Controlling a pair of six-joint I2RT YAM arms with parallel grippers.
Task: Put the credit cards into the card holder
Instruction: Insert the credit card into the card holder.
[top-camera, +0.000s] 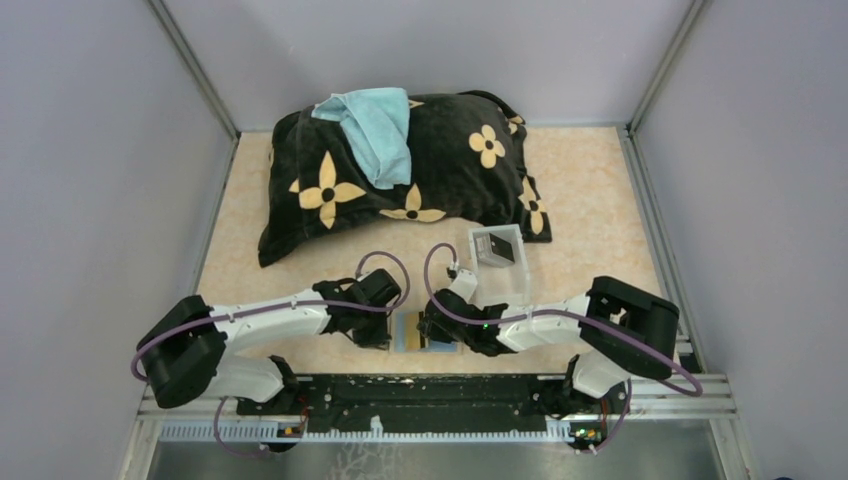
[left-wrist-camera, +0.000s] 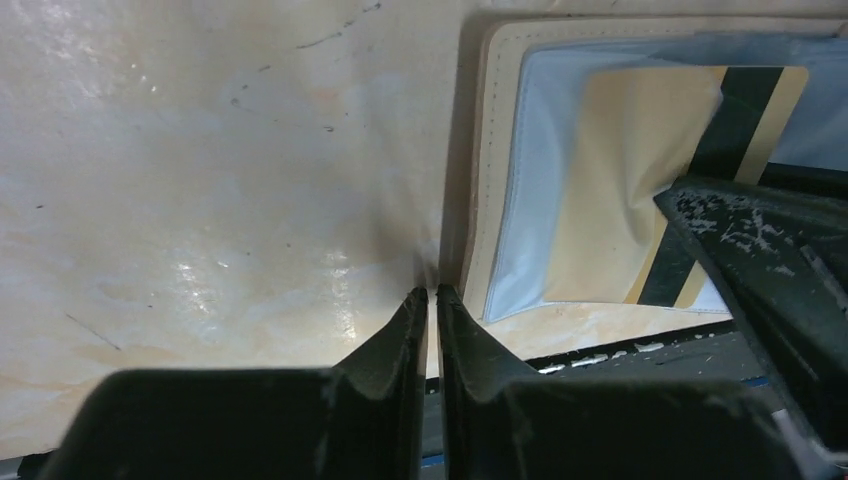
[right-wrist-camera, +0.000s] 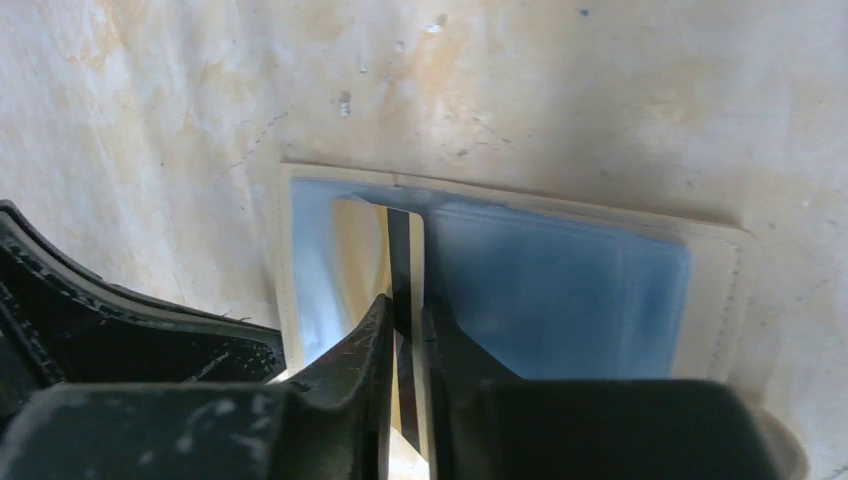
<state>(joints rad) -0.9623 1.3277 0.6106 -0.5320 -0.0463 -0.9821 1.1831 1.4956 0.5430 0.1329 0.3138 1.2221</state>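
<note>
The tan card holder (top-camera: 413, 331) lies open on the table between my two grippers, its clear pockets facing up (left-wrist-camera: 497, 150) (right-wrist-camera: 715, 290). My right gripper (right-wrist-camera: 405, 310) is slightly open over a gold-yellow credit card with a black stripe (right-wrist-camera: 403, 250). The card's far end sits inside the holder's left clear pocket (left-wrist-camera: 630, 170). My left gripper (left-wrist-camera: 432, 292) is shut, its tips down on the table just beside the holder's left edge. In the top view the left gripper (top-camera: 385, 325) and right gripper (top-camera: 440, 325) flank the holder. Dark cards (top-camera: 495, 250) lie in the tray.
A clear plastic tray (top-camera: 505, 285) stands just behind the right gripper. A black pillow with yellow flowers (top-camera: 440, 170) and a light blue towel (top-camera: 375, 125) fill the back of the table. The black base rail (top-camera: 420, 390) runs along the near edge.
</note>
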